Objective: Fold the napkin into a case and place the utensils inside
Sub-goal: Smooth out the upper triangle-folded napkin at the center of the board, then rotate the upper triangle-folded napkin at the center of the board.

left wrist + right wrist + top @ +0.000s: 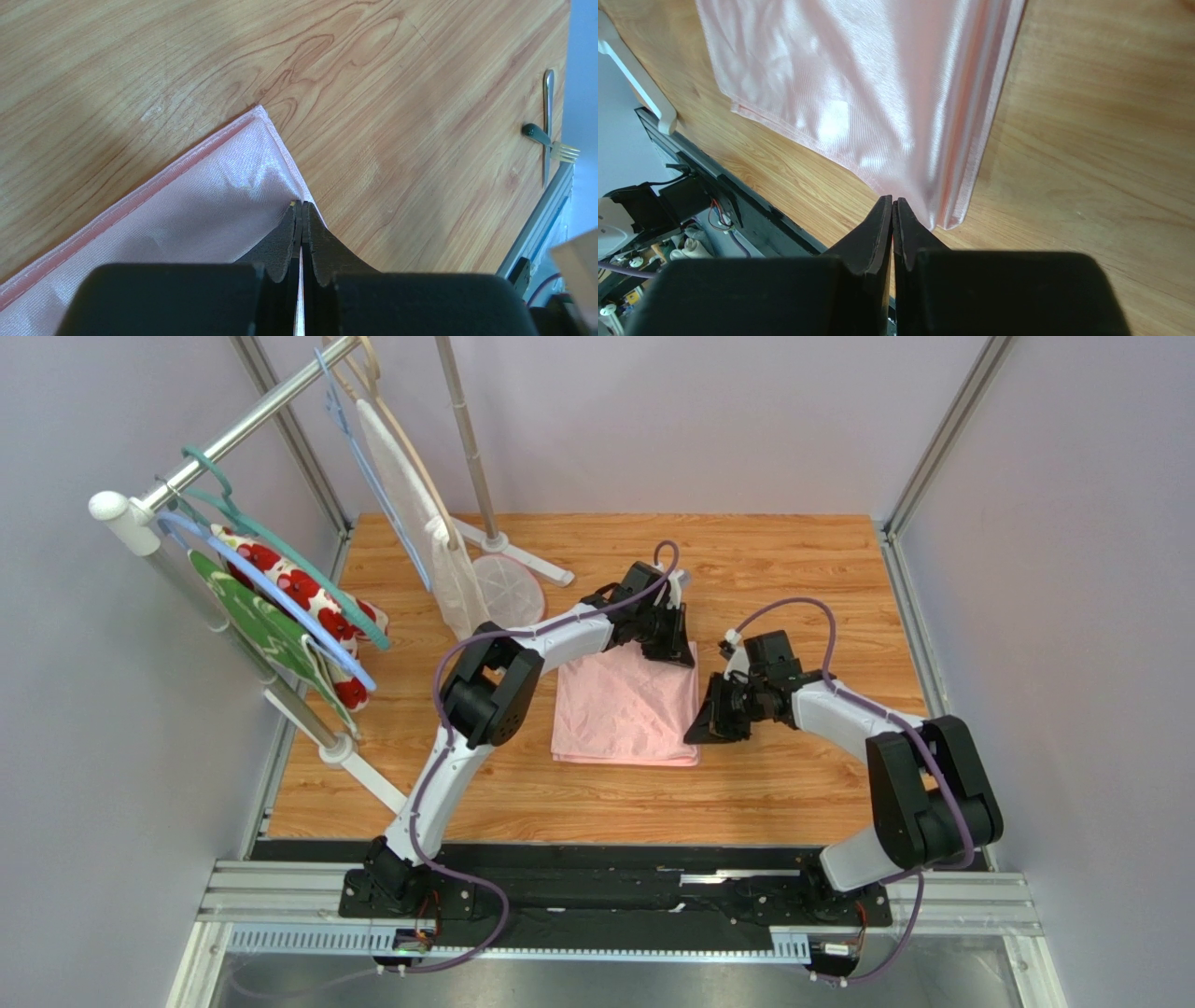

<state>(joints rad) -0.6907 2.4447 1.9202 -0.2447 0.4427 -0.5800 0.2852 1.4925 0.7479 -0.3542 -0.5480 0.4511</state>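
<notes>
Napkin (626,707) lies folded on the table (786,756) between my arms; left gripper (302,210) pinches its far right corner, right gripper (893,206) is closing at the near right one, that edge running gripper to gripper.

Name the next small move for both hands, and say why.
Probably open the left hand to let go of its corner, while the right finishes closing at the near one. The left hand is shut on its far right corner, the right hand is still closing at the near one, and the cloth lies flat, not yet narrow.
</notes>
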